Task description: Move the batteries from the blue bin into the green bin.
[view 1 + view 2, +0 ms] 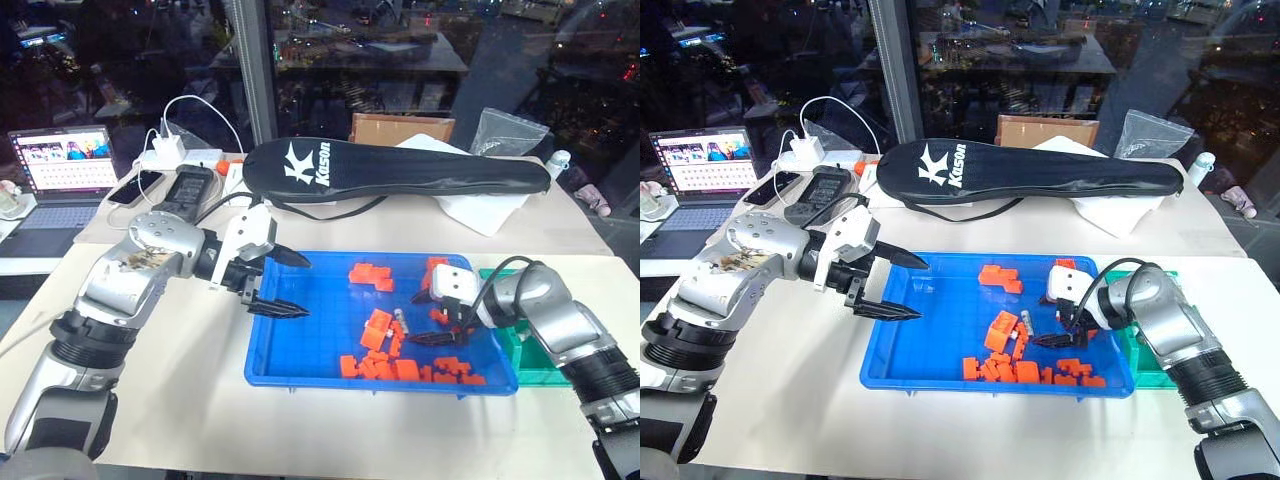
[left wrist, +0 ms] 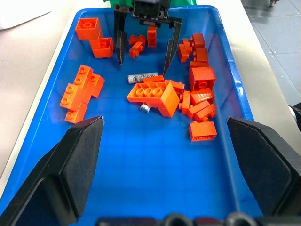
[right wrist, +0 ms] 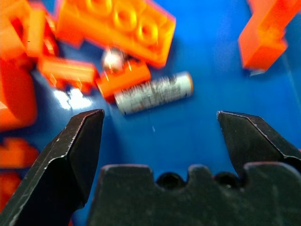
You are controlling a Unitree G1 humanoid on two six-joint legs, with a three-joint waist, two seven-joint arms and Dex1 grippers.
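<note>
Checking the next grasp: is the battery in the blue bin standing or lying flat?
Lying flat: the battery rests on its side on the blue bin floor beside an orange block.

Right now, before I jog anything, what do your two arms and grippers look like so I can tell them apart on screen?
Both arms are silver-grey metal with ribbed black joint sleeves. The left gripper has a white housing and two pointed black fingers; a black cable loops at its wrist. The right gripper matches: white housing, black tapered fingers, with a black cable arching over its forearm.

On the tabletop (image 1: 200,400), the green bin (image 1: 520,345) sits just right of the blue bin (image 1: 300,372), which holds blocks (image 1: 378,330) and a battery (image 2: 142,77).
</note>
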